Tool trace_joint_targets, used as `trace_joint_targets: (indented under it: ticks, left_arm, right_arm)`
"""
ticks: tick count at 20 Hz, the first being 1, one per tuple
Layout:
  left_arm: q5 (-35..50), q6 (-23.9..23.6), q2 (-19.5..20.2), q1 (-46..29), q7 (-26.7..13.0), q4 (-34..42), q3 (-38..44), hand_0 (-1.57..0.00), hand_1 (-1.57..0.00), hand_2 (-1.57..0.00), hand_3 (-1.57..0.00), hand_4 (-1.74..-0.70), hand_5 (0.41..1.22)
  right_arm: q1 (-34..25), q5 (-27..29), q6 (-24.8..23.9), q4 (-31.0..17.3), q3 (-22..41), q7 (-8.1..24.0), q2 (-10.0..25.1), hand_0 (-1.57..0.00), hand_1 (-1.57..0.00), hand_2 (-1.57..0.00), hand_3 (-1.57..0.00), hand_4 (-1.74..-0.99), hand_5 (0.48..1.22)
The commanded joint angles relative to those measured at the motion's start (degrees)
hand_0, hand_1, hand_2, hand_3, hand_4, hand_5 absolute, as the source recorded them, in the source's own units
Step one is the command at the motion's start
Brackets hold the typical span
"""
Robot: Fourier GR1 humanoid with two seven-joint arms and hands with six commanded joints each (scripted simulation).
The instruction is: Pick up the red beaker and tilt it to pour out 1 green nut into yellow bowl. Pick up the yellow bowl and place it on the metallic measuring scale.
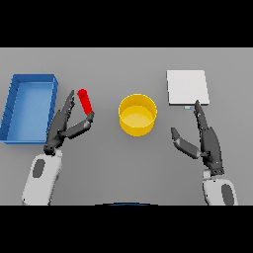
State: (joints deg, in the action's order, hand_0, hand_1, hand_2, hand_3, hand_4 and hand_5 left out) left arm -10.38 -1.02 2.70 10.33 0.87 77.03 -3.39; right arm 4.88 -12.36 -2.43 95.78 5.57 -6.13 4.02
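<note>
The red beaker (85, 101) stands on the grey table left of centre, seen as a narrow red cylinder. My left hand (63, 126) is open around it: the fingers rise to its left and the thumb tip reaches its base on the right. The yellow bowl (138, 114) sits in the middle of the table, and no nut shows in it. The metallic measuring scale (187, 87), a pale square plate, lies at the back right. My right hand (206, 140) is open below the scale, fingers pointing toward its front edge, to the right of the bowl.
A blue tray (14, 104) with raised walls stands at the far left, next to my left hand.
</note>
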Motion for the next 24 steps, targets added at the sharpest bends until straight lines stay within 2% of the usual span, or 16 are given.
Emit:
trace_joint_targets:
  ticks: [1,3,6,8,18,22,23,24]
  left_arm:
    - [-0.07,-0.21,0.26,1.62,0.79,-2.07,0.63,0.00,0.00,0.00,0.00,-1.25,0.660]
    - [0.14,-0.20,0.62,3.26,2.43,-4.53,1.45,0.00,0.00,0.00,0.00,-1.27,0.673]
    - [0.07,-0.42,0.31,7.02,2.63,-9.40,2.28,0.00,0.00,0.00,0.00,-1.28,0.682]
    - [-0.15,-0.96,-0.44,9.66,3.18,-12.79,2.66,0.00,0.00,0.00,0.00,-1.29,0.688]
    - [0.38,-0.63,-0.12,17.22,5.09,-21.73,4.96,0.00,0.00,0.00,0.00,-1.31,0.688]
    - [1.24,-1.02,-0.88,19.36,8.23,-25.96,6.47,0.00,0.00,0.00,0.00,-1.35,0.704]
    - [1.90,-1.58,-1.60,20.17,9.11,-26.81,7.21,0.00,-0.03,-0.07,-0.03,-1.38,0.724]
    - [2.41,-2.11,-1.87,20.80,9.49,-27.86,8.03,-0.12,-0.15,-0.18,-0.12,-1.41,0.750]
  right_arm:
    - [-0.41,-0.27,-0.30,-0.02,-0.09,0.33,0.07,0.00,0.00,0.00,0.00,-1.281,0.635]
    - [0.08,-0.49,-0.32,0.21,-0.13,-0.03,0.39,0.00,0.00,0.00,0.00,-1.274,0.635]
    - [0.14,-0.61,-0.22,0.92,0.00,1.30,0.52,0.00,0.00,0.00,0.00,-1.266,0.635]
    - [0.13,-0.44,-0.30,1.05,-0.02,0.75,0.30,0.00,0.00,0.00,0.00,-1.267,0.640]
    - [0.55,0.61,0.08,0.99,-0.81,1.17,0.69,0.00,0.00,0.00,0.00,-1.269,0.640]
    - [0.76,-0.58,-0.29,1.14,-0.05,1.93,0.41,0.00,0.00,0.00,0.00,-1.261,0.641]
    - [1.17,-0.43,-0.15,1.43,-0.18,1.53,0.64,0.00,0.00,0.00,0.00,-1.259,0.642]
    - [0.88,-0.40,-0.40,0.90,-0.31,1.15,0.44,0.00,0.00,0.00,0.00,-1.260,0.642]
